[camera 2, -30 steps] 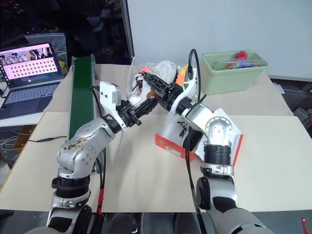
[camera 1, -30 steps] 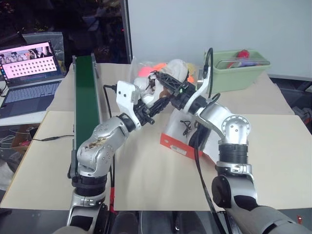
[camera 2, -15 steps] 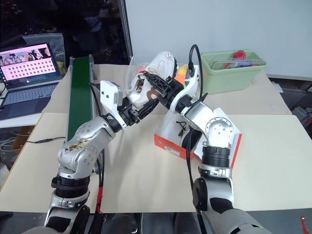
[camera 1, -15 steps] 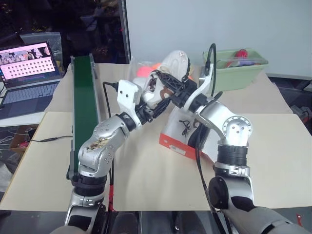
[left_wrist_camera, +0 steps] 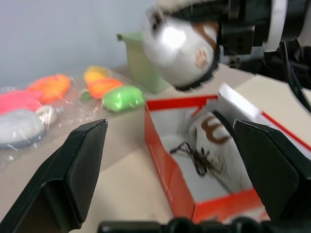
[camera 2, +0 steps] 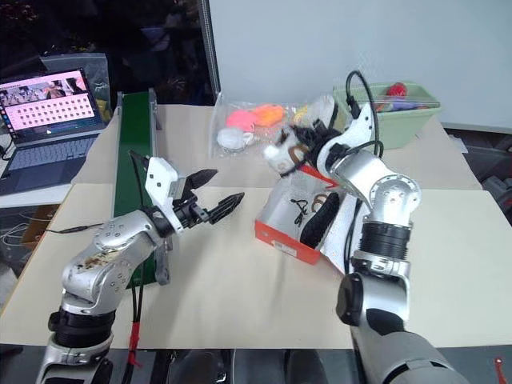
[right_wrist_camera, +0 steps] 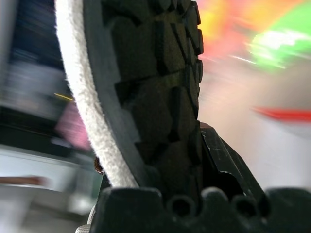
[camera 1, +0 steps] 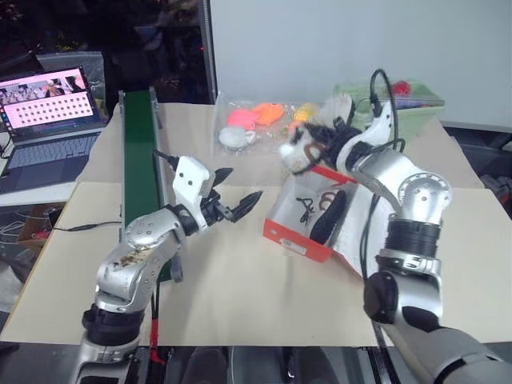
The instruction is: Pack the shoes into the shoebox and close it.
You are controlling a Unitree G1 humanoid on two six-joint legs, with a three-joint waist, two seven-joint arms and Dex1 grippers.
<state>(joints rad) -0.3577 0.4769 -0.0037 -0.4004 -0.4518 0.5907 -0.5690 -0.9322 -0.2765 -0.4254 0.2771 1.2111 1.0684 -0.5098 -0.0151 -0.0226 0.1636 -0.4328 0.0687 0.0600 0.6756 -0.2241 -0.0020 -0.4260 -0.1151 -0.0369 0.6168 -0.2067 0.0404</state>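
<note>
Right gripper [camera 1: 314,150] is clamping the second sneaker [camera 1: 308,144] above the open red shoebox [camera 1: 298,234] – first sneaker [camera 1: 328,214] is sitting inside – while the left gripper [camera 1: 238,192] is hanging wide open, empty, clear of the drop path.

The shoebox [camera 1: 298,237] sits on the table [camera 1: 240,296], and one shoe [camera 1: 326,214] lies inside it. The other shoe [camera 1: 308,146] is up in the air over the box's far end. Behind the box lies a bag of soft toys [camera 1: 252,122]. A bin [camera 1: 400,120] stands to the right of the bag. A laptop [camera 1: 48,120] is far to the left.
</note>
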